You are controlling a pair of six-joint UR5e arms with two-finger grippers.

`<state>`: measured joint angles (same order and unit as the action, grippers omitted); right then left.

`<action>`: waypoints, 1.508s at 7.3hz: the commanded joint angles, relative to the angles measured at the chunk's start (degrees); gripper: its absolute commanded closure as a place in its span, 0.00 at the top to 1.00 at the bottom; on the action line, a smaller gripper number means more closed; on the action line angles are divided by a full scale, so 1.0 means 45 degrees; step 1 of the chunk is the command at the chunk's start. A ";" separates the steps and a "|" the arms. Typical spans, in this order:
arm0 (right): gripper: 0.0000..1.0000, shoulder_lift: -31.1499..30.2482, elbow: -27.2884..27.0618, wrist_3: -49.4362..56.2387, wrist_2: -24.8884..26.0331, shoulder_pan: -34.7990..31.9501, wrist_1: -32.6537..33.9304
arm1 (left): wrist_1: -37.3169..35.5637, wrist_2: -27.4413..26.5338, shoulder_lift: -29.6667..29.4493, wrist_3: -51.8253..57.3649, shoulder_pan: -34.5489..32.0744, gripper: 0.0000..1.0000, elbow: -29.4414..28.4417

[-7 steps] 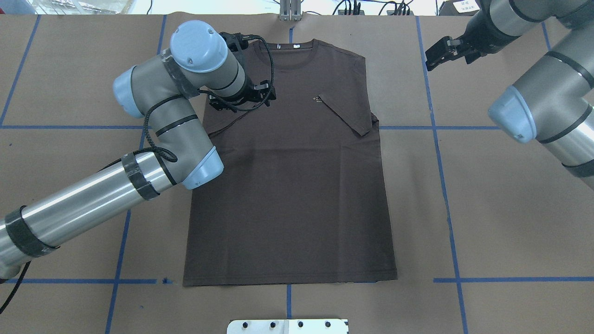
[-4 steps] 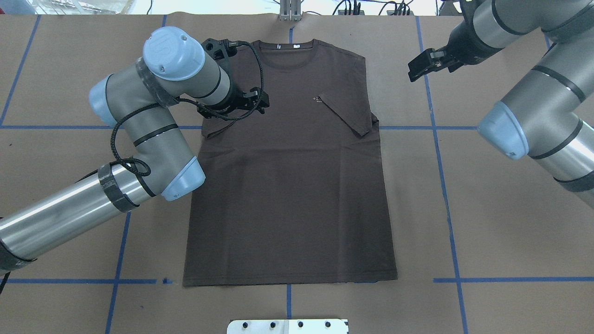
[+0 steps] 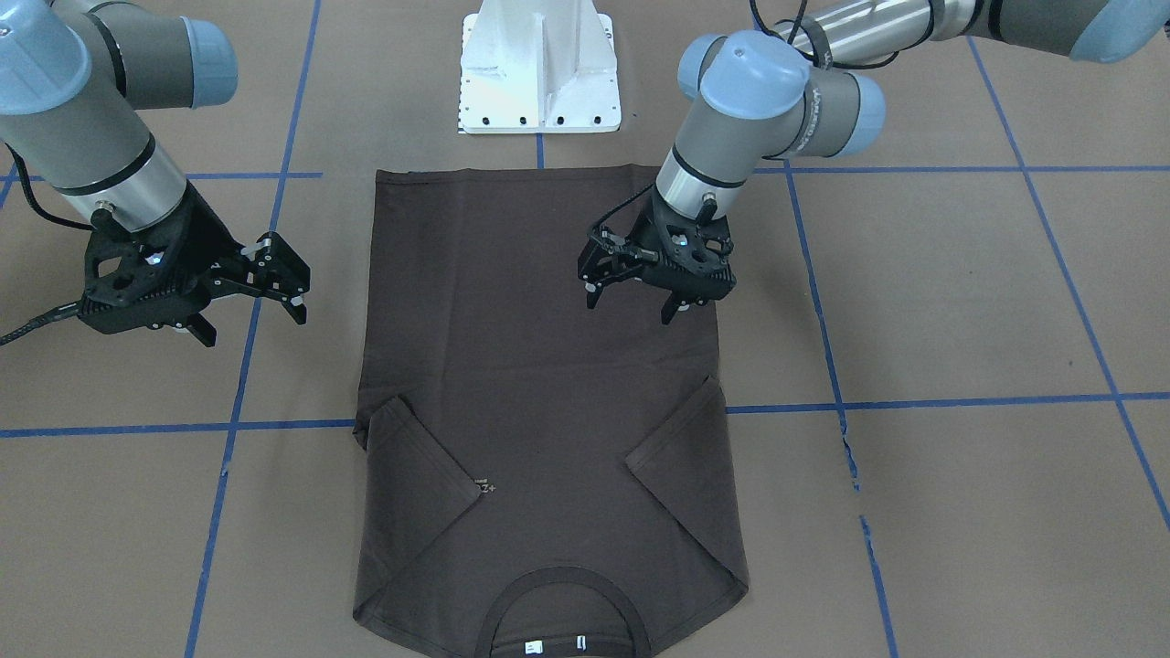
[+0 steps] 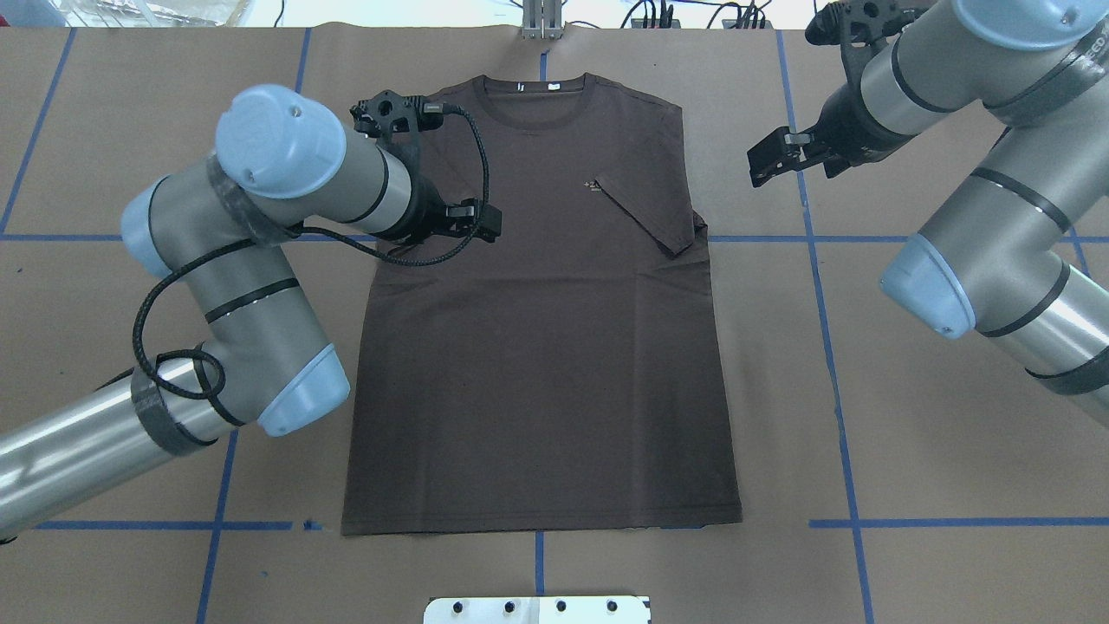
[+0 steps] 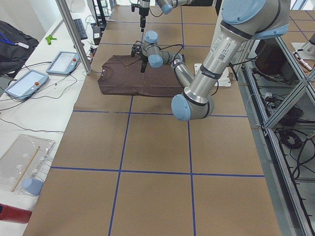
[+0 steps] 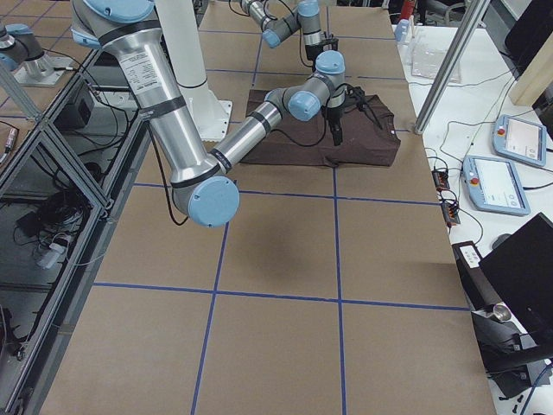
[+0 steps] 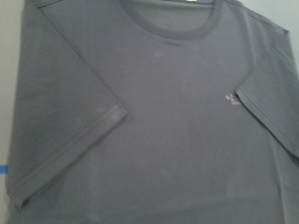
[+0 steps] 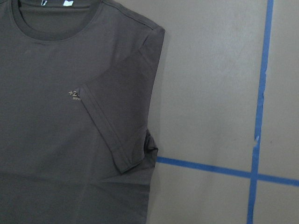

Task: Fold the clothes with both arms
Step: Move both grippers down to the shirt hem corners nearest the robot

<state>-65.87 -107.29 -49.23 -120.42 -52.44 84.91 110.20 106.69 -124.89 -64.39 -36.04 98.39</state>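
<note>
The dark brown T-shirt [image 4: 537,347] lies flat and face up on the brown paper, collar [image 4: 535,100] at the far side, hem toward the robot. Both short sleeves are folded inward onto the chest [image 3: 681,457] [image 3: 416,466]. My left gripper [image 3: 629,309] hovers open over the shirt's left side, level with the folded sleeve, with nothing between its fingers. My right gripper [image 3: 251,324] hangs open over bare paper just off the shirt's right edge, level with the chest. The left wrist view shows the chest and logo [image 7: 231,99]; the right wrist view shows the folded right sleeve [image 8: 121,116].
The white base pedestal [image 3: 539,68] stands at the robot's side of the table just behind the hem. Blue tape lines [image 4: 832,347] grid the paper. A metal post [image 4: 541,17] rises beyond the collar. Tablets [image 5: 24,81] lie past the far table edge.
The left arm has drawn back slightly toward the robot and risen, its gripper still over the upper chest. The right gripper has come inward toward the shirt's right edge.
</note>
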 commanded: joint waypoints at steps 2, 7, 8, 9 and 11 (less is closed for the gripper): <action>0.97 -0.2249 -0.2851 -0.5432 0.2373 0.3299 -0.1128 | -0.0191 -0.1265 0.1887 -0.1326 0.1946 1.00 0.2174; 0.86 -0.4345 -0.4341 -0.8436 0.5979 0.7394 -0.2325 | -0.0113 -0.3045 0.4330 -0.4226 0.4648 0.75 0.3213; 0.87 -0.4346 -0.4400 -0.8436 0.5999 0.7395 -0.2325 | -0.0094 -0.3045 0.4779 -0.4227 0.4746 0.74 0.3233; 0.87 -0.4365 -0.4420 -0.8436 0.5999 0.7395 -0.2305 | -0.0113 -0.3045 0.5035 -0.4227 0.4805 0.74 0.3292; 0.87 -0.4462 -0.4420 -0.8436 0.6018 0.7395 -0.2325 | -0.0094 -0.3045 0.5562 -0.4227 0.5253 0.74 0.3584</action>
<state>-85.68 -127.13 -87.17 -93.44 -19.24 74.47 109.75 93.00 -101.35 -83.39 -13.54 113.83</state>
